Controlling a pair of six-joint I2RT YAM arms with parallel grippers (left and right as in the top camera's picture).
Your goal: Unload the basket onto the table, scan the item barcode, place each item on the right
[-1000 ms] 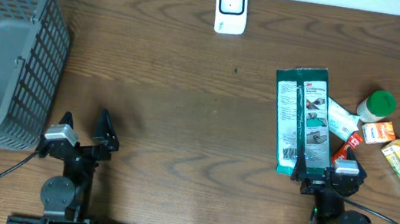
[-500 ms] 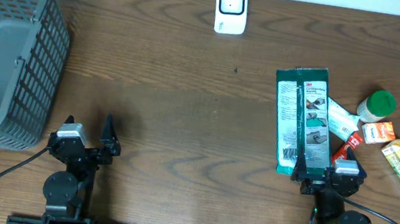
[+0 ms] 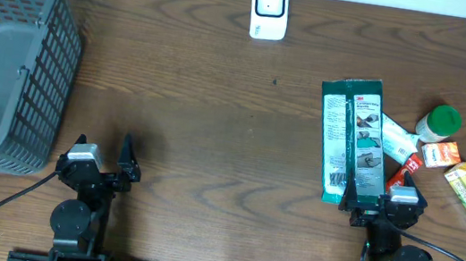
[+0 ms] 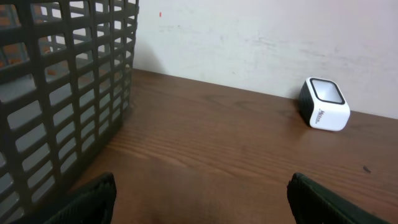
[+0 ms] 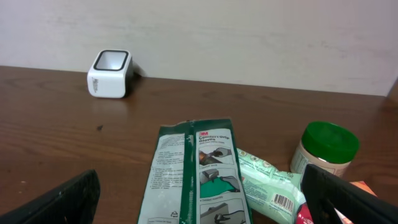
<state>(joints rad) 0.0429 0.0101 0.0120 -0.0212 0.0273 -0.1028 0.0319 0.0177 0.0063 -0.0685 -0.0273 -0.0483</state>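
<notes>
The right gripper [image 3: 383, 201] hangs wide and empty, with the flat green-and-white plastic package [image 3: 351, 141] just ahead of it. It would be best to pinch the package's near edge squarely, then turn its barcode toward the small white box scanner [image 3: 268, 9] far ahead-left. The left gripper [image 3: 100, 156] is also wide and empty.

green packet [image 3: 351, 141]: flat, right side | white scanner [image 3: 269, 9]: upright, far centre

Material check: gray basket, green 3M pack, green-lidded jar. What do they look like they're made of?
Gray basket: likely moulded plastic, matte; an even grid of thick flat bars, with no wire look.
Green 3M pack: flexible plastic film, fairly glossy; it shows a long seam and soft wrinkles.
Green-lidded jar: the smooth green lid looks plastic; the pale body could be plastic or glass, cannot tell.
</notes>
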